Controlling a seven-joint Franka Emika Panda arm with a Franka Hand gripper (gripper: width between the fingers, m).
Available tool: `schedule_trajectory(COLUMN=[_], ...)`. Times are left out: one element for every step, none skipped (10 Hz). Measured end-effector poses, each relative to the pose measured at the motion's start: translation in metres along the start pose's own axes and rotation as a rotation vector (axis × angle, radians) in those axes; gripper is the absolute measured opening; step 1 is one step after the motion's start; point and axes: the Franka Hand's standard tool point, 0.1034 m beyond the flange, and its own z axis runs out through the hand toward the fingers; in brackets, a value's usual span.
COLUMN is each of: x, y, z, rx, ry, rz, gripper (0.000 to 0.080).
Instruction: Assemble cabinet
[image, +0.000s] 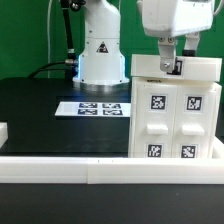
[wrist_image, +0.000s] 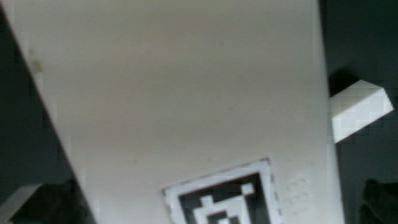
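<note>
The white cabinet body (image: 175, 115) stands upright at the exterior view's right, with square black-and-white tags on its two front doors. A white top panel (image: 150, 68) lies across its top. My gripper (image: 172, 66) comes straight down onto that panel. In the wrist view the top panel (wrist_image: 178, 100) fills most of the picture, with one tag (wrist_image: 231, 203) on it. A dark fingertip (wrist_image: 36, 205) sits against one long edge and the other side is in shadow. The jaws straddle the panel and are open.
The marker board (image: 100, 107) lies flat on the black table in front of the robot base (image: 100, 50). A white border rail (image: 90, 168) runs along the front edge. A white block (image: 3, 131) sits at the left edge. A white bar end (wrist_image: 361, 105) shows beside the panel.
</note>
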Motion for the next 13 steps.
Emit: schedule_trajectory(x=[0.0007,0.0001,-0.0003,-0.0004,-0.0005,-0.0007,-0.0007,-0.0006,-0.0006,-0.0011,-0.0013,-0.0004,0.0012], y=[0.0007,0.0009,0.0012,0.0012,0.0013,0.0015,0.0015,0.0014,0.0014,0.0013,0.0022,0.0016,0.0013], z=[-0.0011,-0.0008,-0.0008,-0.0008,-0.0008,-0.0008,-0.0008,-0.0007,-0.0007,-0.0003,-0.0001,0.0,0.0001], rx=[-0.002,-0.001,-0.001,-0.001,-0.001,-0.001,-0.001,0.0,0.0,0.0,-0.001,-0.008,-0.009], ry=[0.002,0.001,0.001,0.001,0.001,0.001,0.001,0.002,0.002,0.001,0.017,0.03,0.038], rz=[0.001,0.002,0.003,0.004,0.025,0.026,0.028,0.095,0.173,0.261,0.372,0.517,0.687], gripper=[0.0683,0.0683,0.0555,0.0555,0.0555,0.0555,0.0555,0.0555,0.0555,0.0556,0.0556,0.0556,0.0557])
